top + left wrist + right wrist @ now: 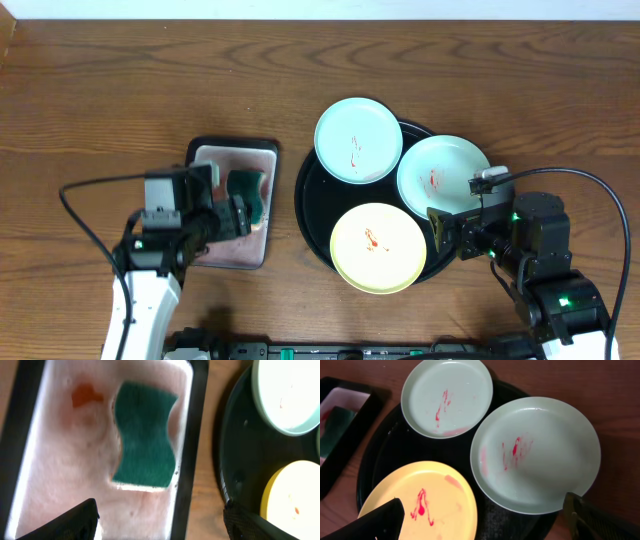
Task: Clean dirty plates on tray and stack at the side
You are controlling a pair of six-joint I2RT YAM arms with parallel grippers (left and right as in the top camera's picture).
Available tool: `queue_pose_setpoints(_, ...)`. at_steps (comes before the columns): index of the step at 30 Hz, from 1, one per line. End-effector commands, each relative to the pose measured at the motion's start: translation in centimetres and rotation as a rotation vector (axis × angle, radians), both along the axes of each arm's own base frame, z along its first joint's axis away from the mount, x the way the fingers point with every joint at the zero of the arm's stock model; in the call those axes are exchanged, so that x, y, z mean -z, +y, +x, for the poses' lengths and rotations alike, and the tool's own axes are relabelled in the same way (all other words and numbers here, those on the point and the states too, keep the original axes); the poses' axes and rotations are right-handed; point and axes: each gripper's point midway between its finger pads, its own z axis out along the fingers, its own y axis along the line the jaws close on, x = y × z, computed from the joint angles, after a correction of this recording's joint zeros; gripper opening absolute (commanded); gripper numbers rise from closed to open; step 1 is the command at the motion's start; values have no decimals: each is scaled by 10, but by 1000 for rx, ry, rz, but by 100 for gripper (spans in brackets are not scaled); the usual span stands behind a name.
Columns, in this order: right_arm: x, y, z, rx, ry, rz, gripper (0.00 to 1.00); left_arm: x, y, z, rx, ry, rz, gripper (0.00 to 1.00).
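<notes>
- Nearest your right wrist lens is the right gripper (482,501). Its jaws are spread wide, and parts of the yellow plate (422,502) and the right mint plate (537,452) show in the gap.
- Nearest your left wrist lens is the left gripper (160,507). Its jaws are also spread wide above the sponge tray (187,460), and hold nothing.
- You have three plates, all on the black tray (305,200), right of centre on the desk (100,80). Two are mint and one is yellow.
- The left mint plate (358,140) sits at the far-left rim, the right mint plate at the right rim, and the yellow plate at the near rim. Each overhangs the rim a little.
- All three carry red smears. The two mint plates look to touch edge to edge, but you cannot be sure from these views.
- The one sponge tray lies just left of the black tray, with a strip of bare wood between them.
- One green sponge (145,442) lies flat towards its right side, on a pinkish film with an orange-red blot (82,395).
- A black cable (80,200) loops beside each arm.
</notes>
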Motion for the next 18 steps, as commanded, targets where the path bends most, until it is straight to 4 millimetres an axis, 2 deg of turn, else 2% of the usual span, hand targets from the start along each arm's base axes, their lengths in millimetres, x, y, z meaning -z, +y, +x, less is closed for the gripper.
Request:
queue_pose_setpoints(1, -7, 3, 3, -10, -10, 21, 99, -37, 3, 31, -1, -89, 17, 81)
queue_pose_setpoints(3, -6, 4, 4, -10, -5, 21, 99, -42, 4, 43, 18, -98, 65, 81)
queue_pose_setpoints(6, -2, 4, 5, -10, 10, 18, 99, -33, 4, 55, 26, -83, 111, 81)
queue_pose_setpoints(9, 1, 4, 6, -10, 21, 16, 99, -12, -1, 58, 44, -23, 142, 80)
queue_pose_setpoints(12, 1, 4, 6, -10, 23, 15, 99, 11, -7, 59, 71, 49, 151, 73)
queue_pose_setpoints(13, 1, 4, 6, -10, 23, 15, 99, 20, -7, 58, 72, 79, 165, 70)
queue_pose_setpoints(18, 1, 4, 6, -10, 20, 16, 99, 60, -7, 54, 80, 208, 190, 64)
